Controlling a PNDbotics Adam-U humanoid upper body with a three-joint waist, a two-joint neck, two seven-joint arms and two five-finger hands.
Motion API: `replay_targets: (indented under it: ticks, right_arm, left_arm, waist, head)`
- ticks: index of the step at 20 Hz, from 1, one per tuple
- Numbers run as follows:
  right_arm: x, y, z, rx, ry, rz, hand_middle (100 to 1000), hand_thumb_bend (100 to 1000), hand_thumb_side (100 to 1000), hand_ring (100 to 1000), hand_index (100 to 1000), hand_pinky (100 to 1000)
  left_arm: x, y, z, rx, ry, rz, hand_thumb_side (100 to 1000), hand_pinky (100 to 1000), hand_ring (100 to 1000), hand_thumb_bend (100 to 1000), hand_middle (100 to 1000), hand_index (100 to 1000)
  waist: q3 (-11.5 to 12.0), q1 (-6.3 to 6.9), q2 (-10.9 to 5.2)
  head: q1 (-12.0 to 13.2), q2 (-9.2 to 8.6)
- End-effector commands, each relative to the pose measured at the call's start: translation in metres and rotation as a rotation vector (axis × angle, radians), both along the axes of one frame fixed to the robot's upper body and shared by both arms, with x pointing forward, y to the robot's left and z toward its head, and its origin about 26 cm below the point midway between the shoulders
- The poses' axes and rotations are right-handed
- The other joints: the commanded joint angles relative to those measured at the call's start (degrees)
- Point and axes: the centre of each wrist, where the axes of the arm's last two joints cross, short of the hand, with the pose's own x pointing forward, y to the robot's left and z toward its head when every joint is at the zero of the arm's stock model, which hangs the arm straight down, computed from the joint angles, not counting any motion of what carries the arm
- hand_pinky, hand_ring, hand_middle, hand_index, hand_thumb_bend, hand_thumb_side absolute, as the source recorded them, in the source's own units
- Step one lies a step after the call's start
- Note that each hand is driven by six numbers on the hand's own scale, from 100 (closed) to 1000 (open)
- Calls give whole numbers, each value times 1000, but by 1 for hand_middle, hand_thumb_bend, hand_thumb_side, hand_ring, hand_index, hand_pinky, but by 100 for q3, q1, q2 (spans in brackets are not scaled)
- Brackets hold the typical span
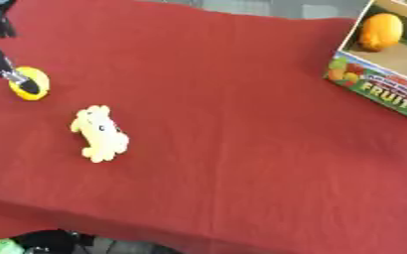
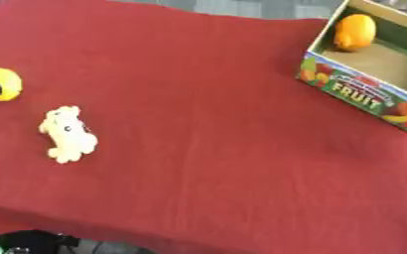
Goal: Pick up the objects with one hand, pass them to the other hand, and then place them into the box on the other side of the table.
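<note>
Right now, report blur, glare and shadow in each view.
Left eye view: soft all over, the left hand smeared against the yellow round object; no glare on the red cloth. Right eye view: equally soft, the fruit box lettering readable, shadow inside its wall.

The light was soft and even over the red table [image 1: 241, 124]. There was no glare. Everything looked a bit blurry, with fuzzy edges. The small yellow toy [image 1: 99, 134] near the left edge had only a thin, faint shadow. Inside the box [image 2: 355, 94] at the right corner, the far wall was dark.
</note>
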Motion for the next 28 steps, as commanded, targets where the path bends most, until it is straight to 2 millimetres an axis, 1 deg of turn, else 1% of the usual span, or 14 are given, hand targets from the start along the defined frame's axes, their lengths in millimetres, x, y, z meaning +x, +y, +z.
replay_targets:
  ticks: [1, 4, 7, 10, 12, 15, 22, 24, 25, 28]
  right_arm:
    - [-2, -6, 10, -35, -13, -20, 818, 100, 529, 1000, 976, 964]
    - [-2, -7, 8, -36, -8, -26, 819, 100, 531, 1000, 977, 965]
    - [-2, -8, 7, -35, -8, -29, 818, 100, 531, 1000, 976, 965]
    - [-2, -8, 6, -35, -6, -31, 817, 100, 531, 1000, 976, 965]
    - [-2, -9, 4, -38, -4, -32, 817, 100, 531, 1000, 976, 964]
    - [-2, -9, 2, -41, 0, -35, 816, 100, 531, 1000, 976, 964]
    - [1, -7, -10, -68, 37, -26, 814, 100, 536, 1000, 977, 965]
    - [2, -6, -12, -77, 45, -21, 813, 100, 535, 1000, 977, 965]
    - [3, -5, -13, -81, 46, -20, 811, 100, 535, 1000, 976, 965]
    - [3, -5, -16, -90, 51, -19, 809, 100, 536, 1000, 976, 965]
  left_arm:
    - [-2, 10, 12, -25, 32, 100, 349, 836, 802, 923, 767, 824]
    - [0, 9, 9, -30, 33, 112, 357, 833, 800, 890, 766, 827]
    - [2, 10, 7, -32, 35, 125, 354, 832, 800, 887, 767, 826]
    - [5, 11, 5, -22, 24, 143, 329, 829, 797, 858, 765, 820]
    - [6, 12, 3, -17, 18, 154, 328, 828, 796, 841, 765, 820]
    - [8, 14, 0, -7, 17, 166, 317, 829, 797, 846, 767, 821]
    - [11, 24, -6, -15, 26, 207, 265, 828, 797, 828, 766, 836]
    - [13, 28, -9, -16, 27, 225, 246, 827, 796, 822, 766, 835]
    - [13, 29, -11, -14, 21, 236, 214, 826, 796, 811, 766, 835]
    - [15, 33, -16, -6, 10, 261, 200, 827, 796, 791, 766, 833]
  waist:
    - [-15, 5, -54]
    - [-30, -3, -22]
    - [-49, -11, 8]
    - [-70, -21, 39]
    - [-82, -28, 56]
    - [-95, -39, 77]
    - [-94, -40, 106]
    - [-98, -43, 118]
    - [-103, -46, 124]
    - [-117, -55, 146]
  head:
    - [41, -80]
    - [49, -106]
    - [62, -136]
    - [79, -172]
    - [96, -188]
    - [109, -210]
    - [75, -247]
    - [113, -251]
    - [129, -252]
    - [174, -264]
